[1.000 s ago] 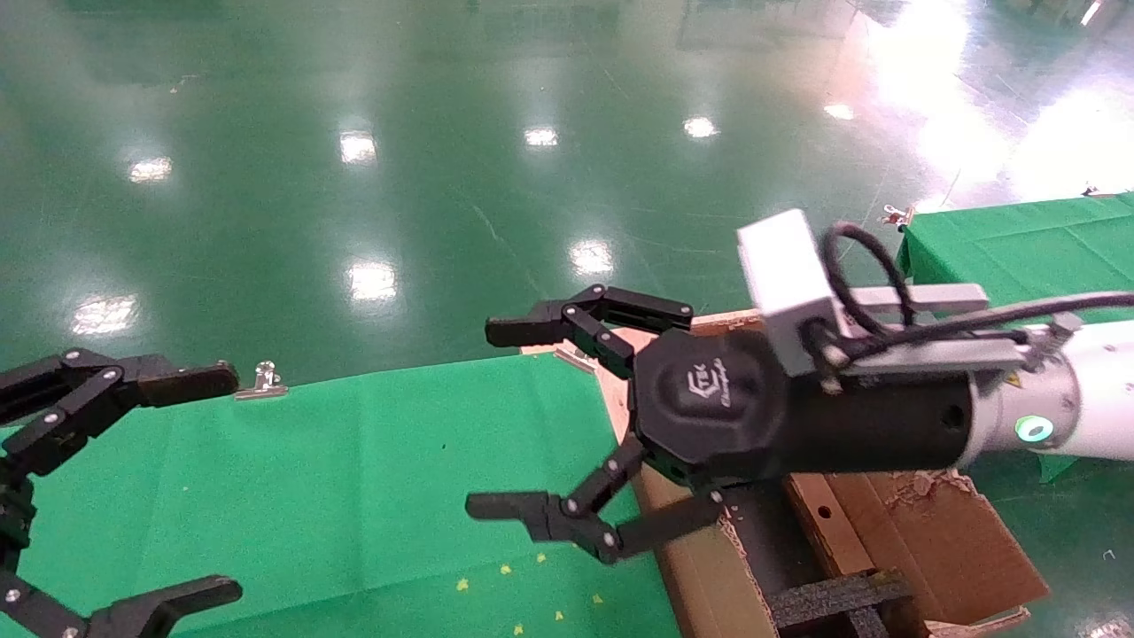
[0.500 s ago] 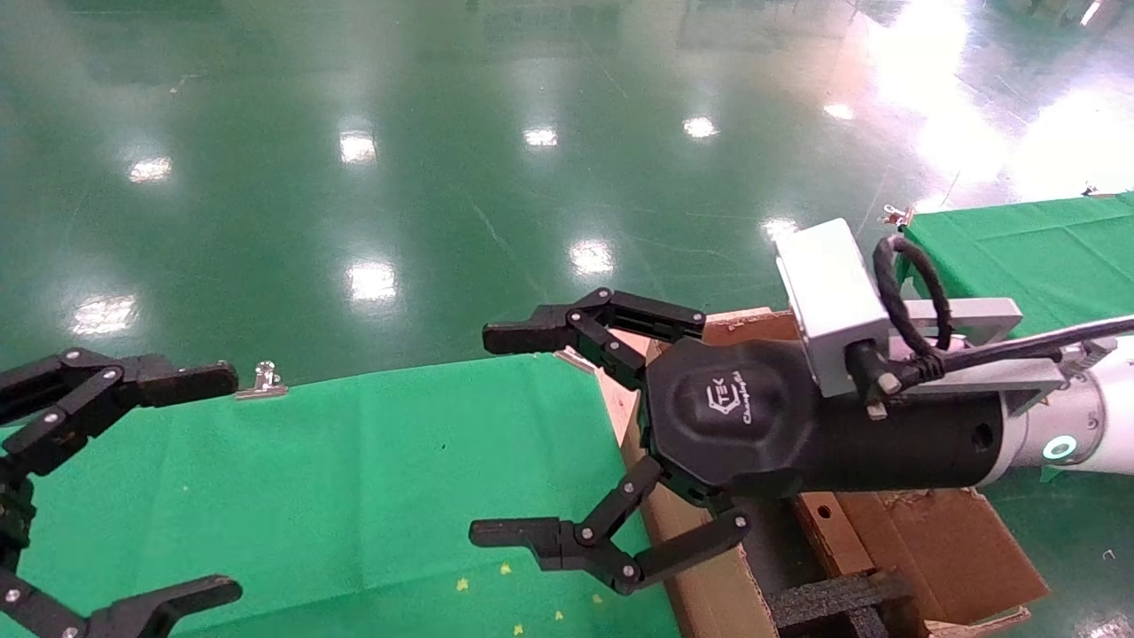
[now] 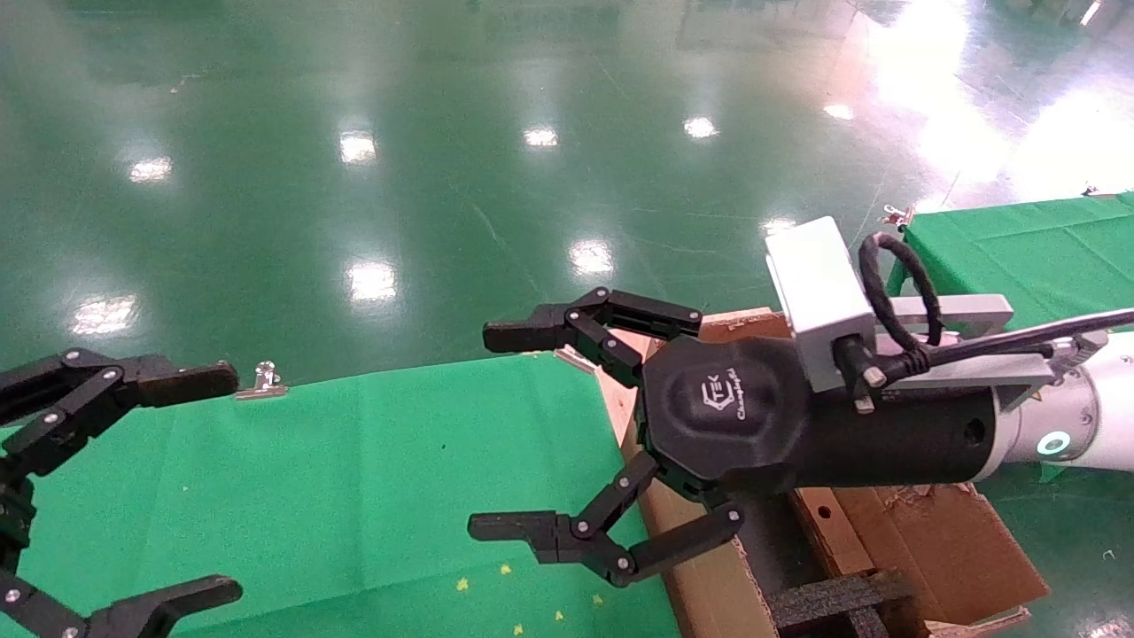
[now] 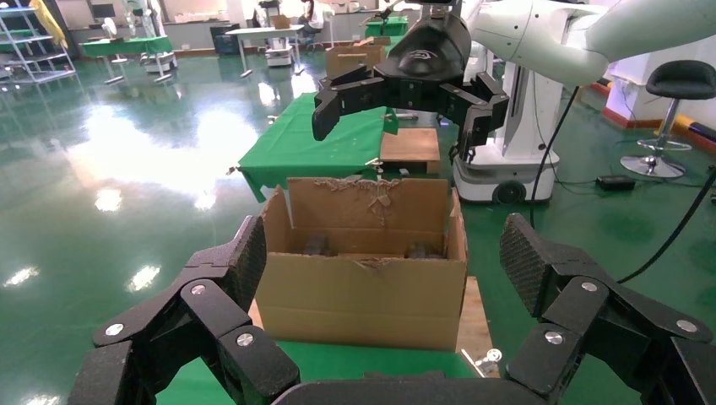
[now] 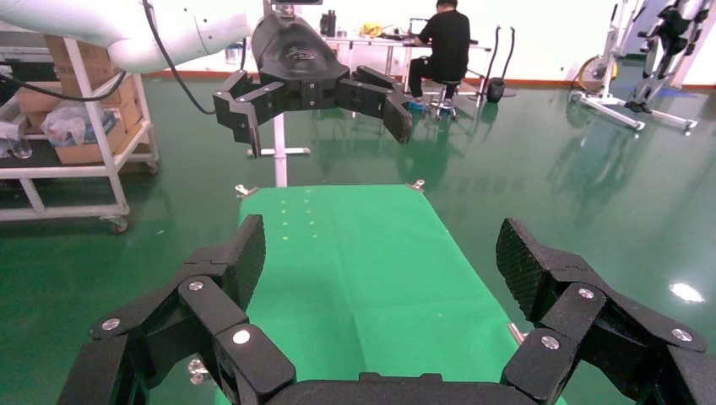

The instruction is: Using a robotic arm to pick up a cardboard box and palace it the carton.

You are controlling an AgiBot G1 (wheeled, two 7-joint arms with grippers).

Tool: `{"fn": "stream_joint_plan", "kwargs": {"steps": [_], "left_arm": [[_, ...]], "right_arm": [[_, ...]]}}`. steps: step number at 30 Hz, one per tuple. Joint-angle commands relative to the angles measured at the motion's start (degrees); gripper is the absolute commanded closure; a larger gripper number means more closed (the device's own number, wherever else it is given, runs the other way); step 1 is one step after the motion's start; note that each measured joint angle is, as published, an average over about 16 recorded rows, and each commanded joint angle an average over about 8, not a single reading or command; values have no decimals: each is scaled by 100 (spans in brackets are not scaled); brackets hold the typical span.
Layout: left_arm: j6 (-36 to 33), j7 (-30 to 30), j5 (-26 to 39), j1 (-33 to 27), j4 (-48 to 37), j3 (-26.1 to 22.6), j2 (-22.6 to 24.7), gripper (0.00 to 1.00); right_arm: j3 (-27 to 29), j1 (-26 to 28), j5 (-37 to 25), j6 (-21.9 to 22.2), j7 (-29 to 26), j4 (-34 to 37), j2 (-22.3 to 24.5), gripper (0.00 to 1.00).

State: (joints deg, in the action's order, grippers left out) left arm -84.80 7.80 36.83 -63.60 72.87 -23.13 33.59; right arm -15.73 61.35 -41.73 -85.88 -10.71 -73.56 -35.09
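Brown corrugated carton (image 3: 886,549) with black foam inserts, right of green-clothed desk (image 3: 354,478). Right end effector (image 3: 509,430), fingers spread apart, empty, above carton's left edge. Left end effector (image 3: 226,483), likewise spread, at desk's far-left side. No cardboard box visible on desk.

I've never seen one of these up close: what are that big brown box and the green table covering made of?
The carton looks like matte corrugated cardboard: brown, with ragged torn flap edges. Inside it sit black inserts that look like foam, though that is less sure. The table covering seems to be green cloth, matte, with faint fold creases.
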Motion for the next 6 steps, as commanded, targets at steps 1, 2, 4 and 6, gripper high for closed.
{"fn": "stream_joint_plan", "kwargs": {"steps": [1, 2, 4, 6], "left_arm": [[0, 0, 0, 0, 0, 0, 0, 0], [0, 0, 0, 0, 0, 0, 0, 0], [0, 0, 0, 0, 0, 0, 0, 0], [0, 0, 0, 0, 0, 0, 0, 0]], "right_arm": [[-12, 8, -4, 7, -4, 0, 2, 0], [-15, 10, -6, 10, -4, 0, 3, 0], [-20, 13, -7, 14, -5, 0, 4, 0], [-22, 16, -8, 16, -6, 0, 4, 0]]}}
